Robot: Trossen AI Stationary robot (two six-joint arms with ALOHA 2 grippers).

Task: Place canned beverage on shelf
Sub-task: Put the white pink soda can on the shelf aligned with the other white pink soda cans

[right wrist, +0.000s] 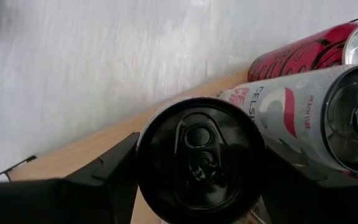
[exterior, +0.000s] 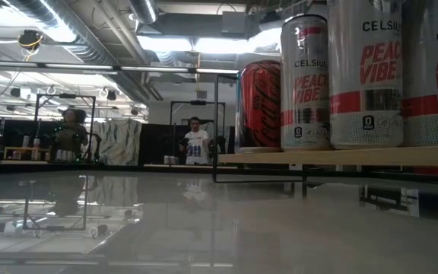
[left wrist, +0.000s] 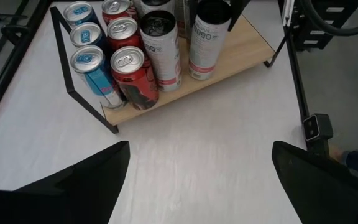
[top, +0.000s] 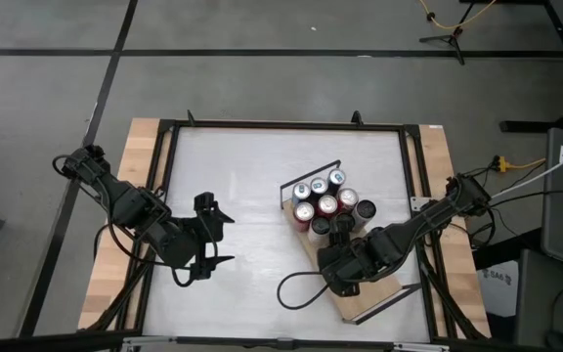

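Black-topped can (right wrist: pixel 199 158) stood upright on the shelf (right wrist: pixel 86 152), between the fingers of the right end effector (top: pixel 340 238), which had not yet closed on it. Sat just beside a white can (right wrist: pixel 303 115), with a red can (right wrist: pixel 303 53) beyond that. Looked, by judgement, close to a grasp: fingers already around the can, closing on it still left.

Around that can, packed at one end of the shelf against the black wire rail (left wrist: pixel 73 81): red cans, blue cans (left wrist: pixel 95 74) and white cans in tight rows, touching or nearly so. Bare board behind the right end effector toward the other rail, so room left for more.

Left end effector (top: pixel 206 238) hung over the white tabletop (top: pixel 242 176), well apart from the shelf, fingers spread wide, nothing held. Faced the shelf across bare tabletop.

Risk, as judged: knocking the neighbouring white can while closing, given the tight fit.
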